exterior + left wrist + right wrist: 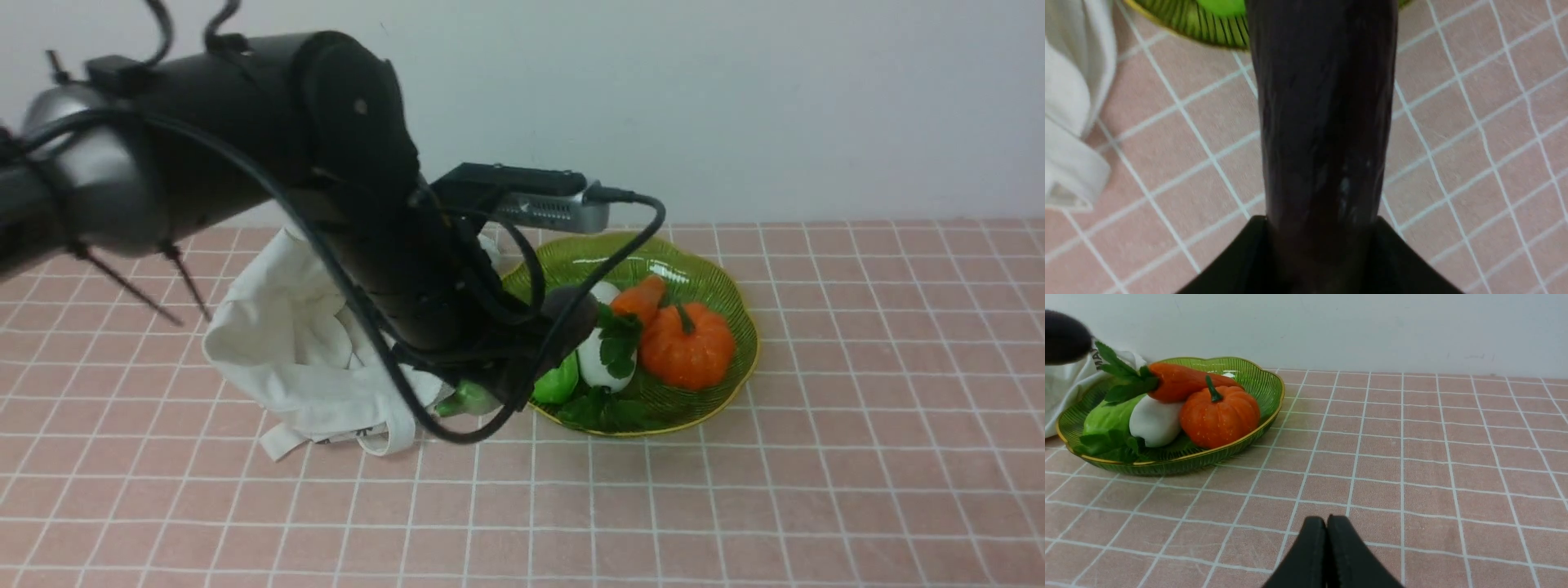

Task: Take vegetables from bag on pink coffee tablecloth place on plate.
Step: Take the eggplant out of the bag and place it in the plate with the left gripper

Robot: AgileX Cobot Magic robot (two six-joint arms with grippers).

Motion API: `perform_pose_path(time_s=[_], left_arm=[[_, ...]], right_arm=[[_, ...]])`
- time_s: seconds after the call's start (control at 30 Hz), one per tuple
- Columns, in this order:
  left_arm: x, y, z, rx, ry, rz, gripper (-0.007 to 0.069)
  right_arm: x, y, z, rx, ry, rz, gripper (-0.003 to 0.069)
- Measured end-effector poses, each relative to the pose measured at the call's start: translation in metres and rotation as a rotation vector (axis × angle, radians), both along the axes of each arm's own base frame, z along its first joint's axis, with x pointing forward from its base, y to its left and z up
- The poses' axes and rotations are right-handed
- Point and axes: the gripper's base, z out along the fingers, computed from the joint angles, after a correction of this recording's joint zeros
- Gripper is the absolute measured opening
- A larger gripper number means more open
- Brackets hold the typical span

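My left gripper (1323, 232) is shut on the dark purple eggplant (1323, 122), which fills the middle of the left wrist view. In the front view the eggplant (571, 314) is held tilted above the near left rim of the green plate (735, 367), its pale green stem end toward the white bag (277, 343). The arm hides the left gripper's jaws there. The bag lies crumpled on the pink tablecloth (735, 490), left of the plate. My right gripper (1327, 522) is shut and empty, low over the cloth, to the right of the plate (1265, 388).
On the plate lie an orange pumpkin (686, 347), a carrot (641, 298), a white radish with green leaves (604, 359) and a green cucumber (559, 380). A pale wall runs along the table's far edge.
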Motion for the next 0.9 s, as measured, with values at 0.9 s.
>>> perform_pose_path(time_s=[0.9], left_arm=[[0.117,-0.040,-0.062,0.306,-0.241,-0.210,0.0486]], right_arm=[[0.000,0.000,0.000,-0.002,0.000,0.000,-0.0017]])
